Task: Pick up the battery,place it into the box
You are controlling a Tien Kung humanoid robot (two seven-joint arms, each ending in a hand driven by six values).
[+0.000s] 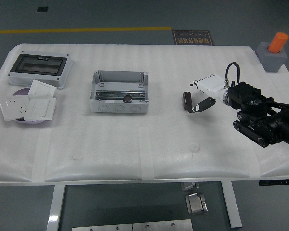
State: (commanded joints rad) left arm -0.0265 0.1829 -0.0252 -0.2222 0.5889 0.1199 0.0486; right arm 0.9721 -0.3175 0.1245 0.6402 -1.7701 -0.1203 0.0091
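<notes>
Battery [187,101] lies on the desk [135,144], a small dark cylinder just left of my right hand [205,94]. I read the hand as holding nothing: the white palm hovers above and to the right, and the dark thumb points toward the battery without closing on it. Whether the thumb tip touches the cell, I cannot tell. The grey box [119,91] sits open, well apart to the left, with a metal rail and a dark knob inside. My left arm is out of view.

Biggest risk, as I judge it, is nudging the battery away. It looks narrow and lies on its side, so a sideways brush from the thumb could send it rolling. A shallow pinch could also let it slip on the long carry to the box.
</notes>
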